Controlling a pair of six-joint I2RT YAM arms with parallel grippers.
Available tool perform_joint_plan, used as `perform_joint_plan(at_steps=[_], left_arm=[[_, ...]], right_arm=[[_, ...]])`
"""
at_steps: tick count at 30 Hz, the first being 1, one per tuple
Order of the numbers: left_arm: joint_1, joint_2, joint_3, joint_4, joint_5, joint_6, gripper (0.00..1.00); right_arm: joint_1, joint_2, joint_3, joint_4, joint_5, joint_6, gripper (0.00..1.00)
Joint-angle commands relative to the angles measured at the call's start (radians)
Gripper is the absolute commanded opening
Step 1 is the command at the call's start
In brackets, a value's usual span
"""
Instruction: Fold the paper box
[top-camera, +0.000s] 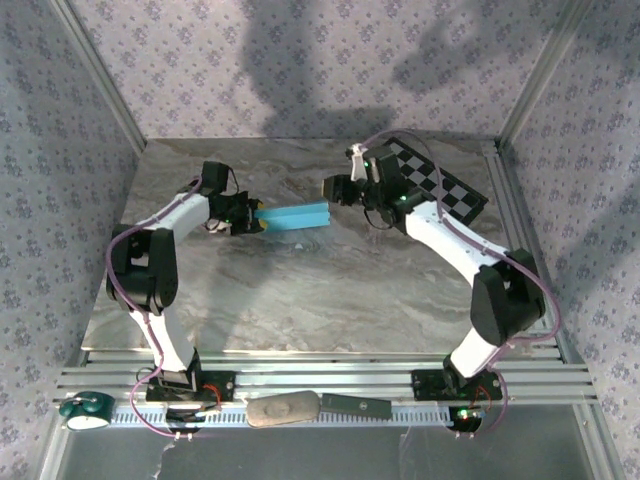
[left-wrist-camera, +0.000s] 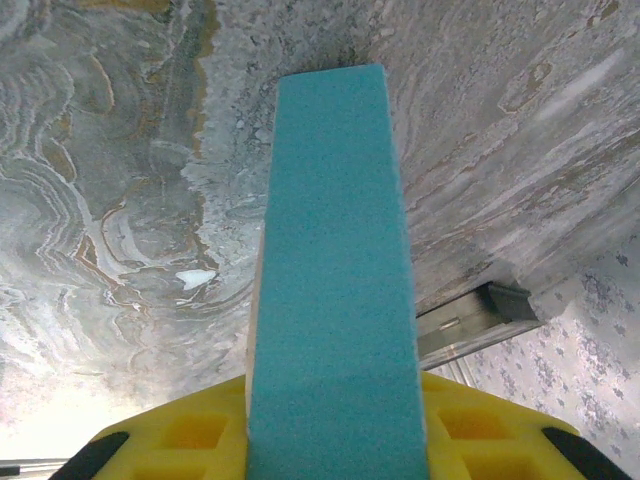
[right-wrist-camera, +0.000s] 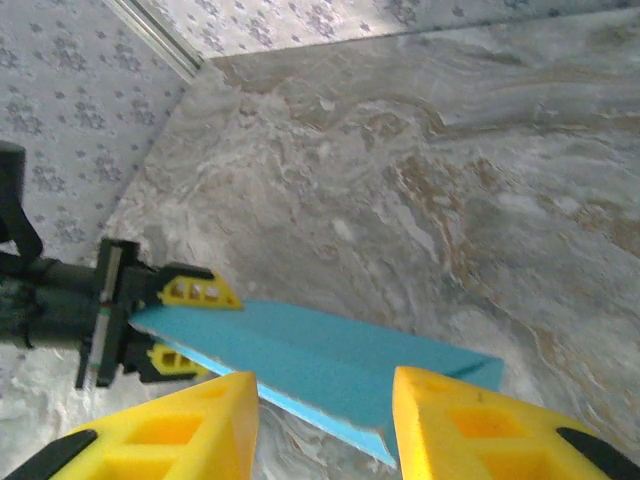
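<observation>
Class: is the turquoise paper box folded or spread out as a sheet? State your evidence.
Folded: the paper box is a narrow, closed turquoise bar, not a flat sheet, one end clamped in the left gripper.

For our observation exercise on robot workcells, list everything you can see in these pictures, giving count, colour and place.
paper box: one, turquoise, mid-table, its left end gripped
checkerboard: one, black and white, table's far right corner
table: one, grey marbled, centre
walls: lilac-grey patterned, around the table
rails: silver, near edge
oval object: one, grey, on the rails
flat strip: one, dark, right of the oval object
round object: one, green and white, near left corner
left arm, right arm: white and black, bases on the rails
left claw: yellow-fingered, shut on the paper box
right claw: yellow-fingered, open at the box's right end
</observation>
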Motion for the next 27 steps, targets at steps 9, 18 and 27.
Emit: perform_joint_plan(at_steps=[9, 18, 27], left_arm=[[0.003, 0.052, -0.002, -0.068, -0.024, -0.009, 0.00], [0.005, 0.049, 0.006, -0.081, -0.029, -0.005, 0.00], [0.005, 0.057, 0.011, -0.084, -0.029, -0.005, 0.00]], right_arm=[[-0.007, 0.066, 0.040, -0.069, -0.040, 0.133, 0.32], [0.014, 0.128, 0.073, -0.119, 0.061, 0.059, 0.21], [0.064, 0.146, 0.014, -0.032, 0.192, -0.071, 0.09]])
